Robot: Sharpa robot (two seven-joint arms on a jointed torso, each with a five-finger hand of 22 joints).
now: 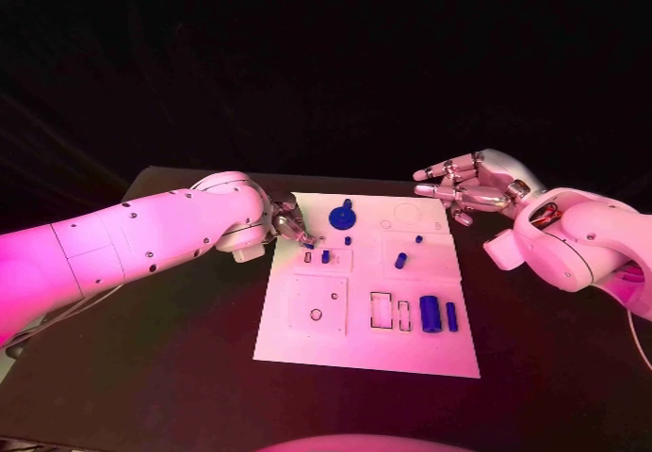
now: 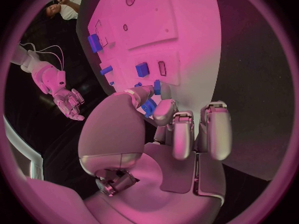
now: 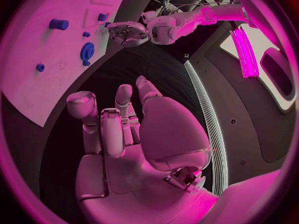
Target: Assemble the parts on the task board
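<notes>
At the board's (image 1: 366,350) far-left edge, the left hand (image 1: 286,222) pinches a small blue part (image 2: 148,107); the right hand (image 1: 469,188) hovers apart, fingers spread, empty.

We see the white task board (image 1: 365,344) lying flat mid-table, small blue parts (image 1: 430,314) scattered across its recesses.

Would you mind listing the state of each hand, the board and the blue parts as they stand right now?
left hand: at the board's far left edge, pinching a small blue part.
right hand: empty, fingers apart, off the board's far right corner.
task board: flat on the table.
round blue part: on the board's far end, untouched.
blue cylinder: lying on the board, near right, untouched.
</notes>
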